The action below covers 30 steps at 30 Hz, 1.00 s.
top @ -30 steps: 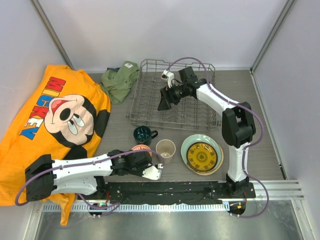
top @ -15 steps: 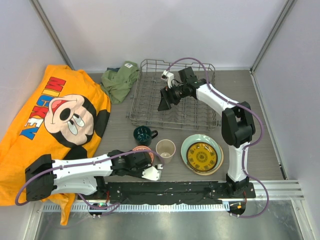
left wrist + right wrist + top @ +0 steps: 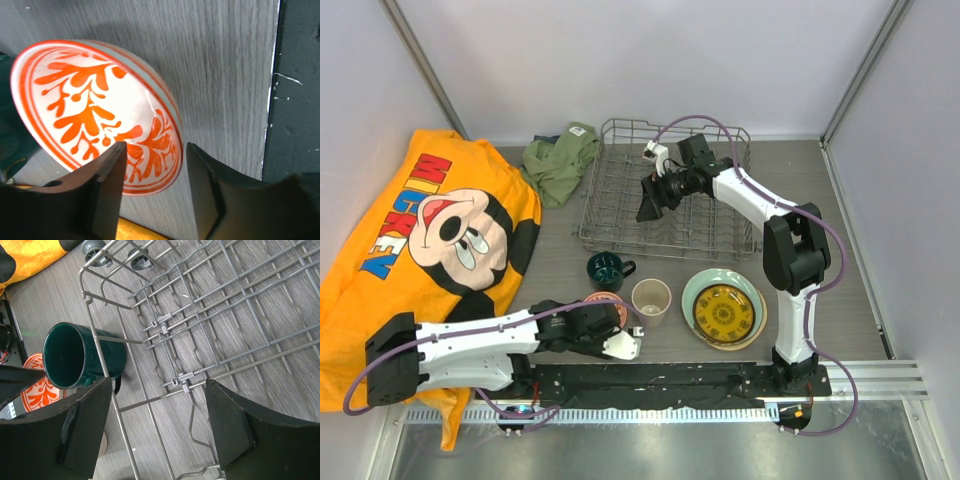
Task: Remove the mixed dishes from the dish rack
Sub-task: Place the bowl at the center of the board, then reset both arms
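**Near table edge: bowl on the table, rack looks bare**

At the left arm's end the bowl (image 3: pixel 95 115) sits on the table (image 3: pixel 550 260), just beside the mug (image 3: pixel 606 268). The left gripper (image 3: pixel 154 150) straddles its rim, one finger inside and one outside. The jaws are spread, and the outer finger seems just clear of the wall.

We judge the bowl stiff, glazed, slick and easily chipped, and the rim looks like the best place to pinch it.

The right gripper (image 3: pixel 157 385) hangs over the rack (image 3: pixel 620 190), jaws wide, with only wire between them.

The top view gives what the wrists lack. We see no dish in the rack, and the mug, cup (image 3: pixel 651 297) and stacked plates (image 3: pixel 723 312) stand in front of it. That view hides most of the bowl under the left arm. Only the left wrist shows the rim between the fingers.
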### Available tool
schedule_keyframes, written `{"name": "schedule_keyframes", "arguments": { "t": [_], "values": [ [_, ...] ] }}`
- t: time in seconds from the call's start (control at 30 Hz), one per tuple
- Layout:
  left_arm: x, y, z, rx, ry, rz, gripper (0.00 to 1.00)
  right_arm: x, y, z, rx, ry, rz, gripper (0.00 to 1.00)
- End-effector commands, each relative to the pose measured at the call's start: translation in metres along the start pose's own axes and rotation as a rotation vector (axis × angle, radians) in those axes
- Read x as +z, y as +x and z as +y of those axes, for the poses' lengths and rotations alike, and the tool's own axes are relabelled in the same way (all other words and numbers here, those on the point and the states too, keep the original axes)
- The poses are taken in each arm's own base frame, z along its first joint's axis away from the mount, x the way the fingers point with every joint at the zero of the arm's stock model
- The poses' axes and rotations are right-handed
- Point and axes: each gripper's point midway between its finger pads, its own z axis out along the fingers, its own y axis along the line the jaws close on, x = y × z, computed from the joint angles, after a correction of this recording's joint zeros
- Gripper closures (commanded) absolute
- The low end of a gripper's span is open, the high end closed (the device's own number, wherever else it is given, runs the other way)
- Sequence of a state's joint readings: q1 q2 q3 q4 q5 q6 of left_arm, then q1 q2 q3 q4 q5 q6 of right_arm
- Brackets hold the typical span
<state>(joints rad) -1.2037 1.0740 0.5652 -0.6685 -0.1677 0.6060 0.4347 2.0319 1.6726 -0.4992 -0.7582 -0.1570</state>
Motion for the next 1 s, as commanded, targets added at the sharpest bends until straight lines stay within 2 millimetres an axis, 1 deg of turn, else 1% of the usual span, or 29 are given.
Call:
{"name": "schedule_keyframes", "arguments": {
  "t": [0.0, 0.03, 0.17, 0.33, 0.5, 0.63, 0.7, 0.73, 0.77, 0.83, 0.87, 0.9, 0.97],
  "values": [
    [-0.009, 0.002, 0.006, -0.034, -0.040, -0.025, 0.42, -0.010, -0.014, -0.003, -0.047, 0.027, -0.033, 0.20],
    [-0.011, 0.002, 0.007, -0.036, -0.042, -0.030, 0.39, -0.012, -0.016, -0.003, -0.050, 0.035, -0.038, 0.20],
    [-0.018, 0.003, 0.011, -0.061, -0.057, -0.054, 0.37, -0.023, -0.025, -0.007, -0.071, 0.079, -0.057, 0.19],
    [-0.032, 0.003, 0.020, -0.118, -0.094, -0.113, 0.30, -0.043, -0.040, -0.010, -0.110, 0.167, -0.091, 0.19],
    [-0.043, 0.004, 0.034, -0.182, -0.155, -0.162, 0.25, -0.066, -0.057, -0.017, -0.135, 0.259, -0.130, 0.12],
    [-0.058, 0.002, 0.056, -0.247, -0.249, -0.220, 0.19, -0.085, -0.067, -0.027, -0.113, 0.321, -0.167, 0.10],
    [-0.068, 0.002, 0.070, -0.292, -0.306, -0.253, 0.13, -0.096, -0.070, -0.038, -0.086, 0.369, -0.194, 0.07],
    [-0.075, 0.000, 0.079, -0.310, -0.343, -0.281, 0.11, -0.103, -0.075, -0.039, -0.084, 0.391, -0.215, 0.06],
    [-0.081, 0.002, 0.087, -0.340, -0.374, -0.295, 0.08, -0.108, -0.078, -0.045, -0.081, 0.417, -0.238, 0.05],
    [-0.092, 0.002, 0.099, -0.371, -0.416, -0.325, 0.07, -0.116, -0.078, -0.053, -0.052, 0.462, -0.262, 0.04],
    [-0.096, 0.004, 0.106, -0.394, -0.441, -0.334, 0.06, -0.124, -0.082, -0.056, -0.049, 0.484, -0.283, 0.03],
    [-0.102, 0.001, 0.110, -0.405, -0.450, -0.359, 0.06, -0.127, -0.080, -0.059, -0.042, 0.500, -0.285, 0.03],
    [-0.108, 0.002, 0.116, -0.427, -0.472, -0.370, 0.05, -0.131, -0.080, -0.061, -0.041, 0.513, -0.290, 0.03]
  ]
}}
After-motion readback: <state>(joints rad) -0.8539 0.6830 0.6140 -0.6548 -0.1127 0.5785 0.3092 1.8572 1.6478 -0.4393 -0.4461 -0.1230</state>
